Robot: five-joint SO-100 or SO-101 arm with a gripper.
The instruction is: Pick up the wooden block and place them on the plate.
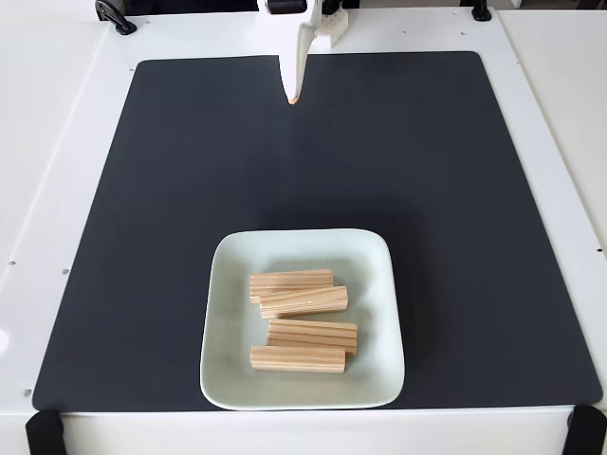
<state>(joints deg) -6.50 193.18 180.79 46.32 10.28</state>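
The fixed view holds four wooden blocks, all lying in one plate. Counted from the plate's centre: one wooden block at about 11 o'clock, a second just under it near the centre, a third toward 5 o'clock, and a fourth at 6 o'clock. One dark mat lies under the plate, on one white table. One gripper hangs at the mat's 12 o'clock edge.
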